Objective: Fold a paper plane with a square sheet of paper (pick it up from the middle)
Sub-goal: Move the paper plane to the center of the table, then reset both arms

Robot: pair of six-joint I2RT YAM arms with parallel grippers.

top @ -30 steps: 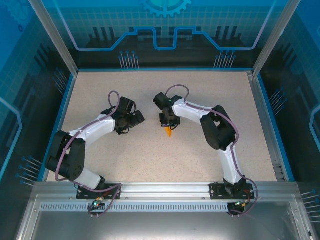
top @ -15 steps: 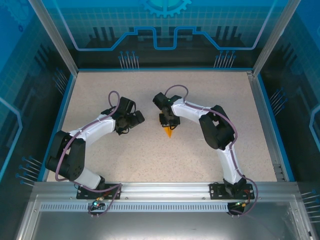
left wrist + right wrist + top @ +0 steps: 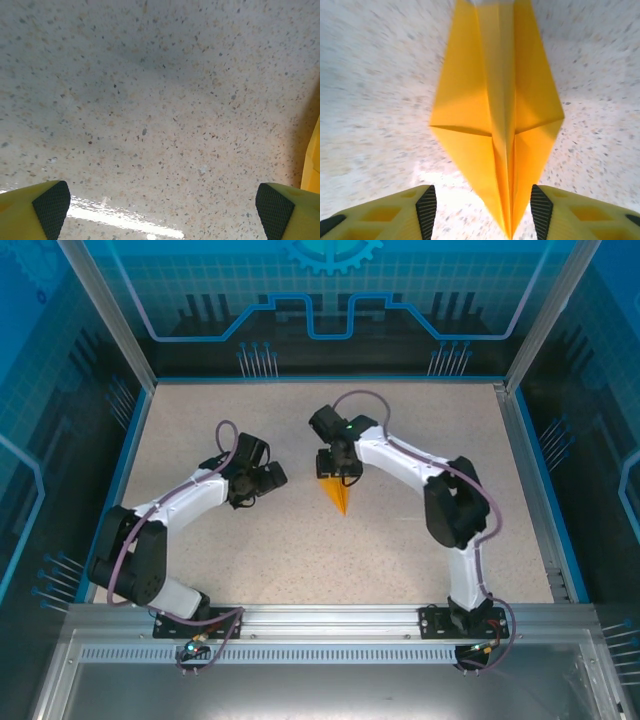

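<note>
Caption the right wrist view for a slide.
Orange paper plane on the speckled table, its pointed end between the open right fingers.

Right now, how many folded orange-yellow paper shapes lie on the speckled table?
1. The slim pointed orange-yellow paper plane lies in the middle of the speckled table, its tip between the right gripper's parted fingers. More could be hidden under the arms.

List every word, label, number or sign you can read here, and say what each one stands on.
No readable text in any view.
paper plane: plain orange-yellow, unmarked.
back panel: a gear emblem and line graphics, no letters or numbers.
table: speckled surface, no labels.
small lit parts at the arm bases: too small to tell whether they carry any marking.
</note>
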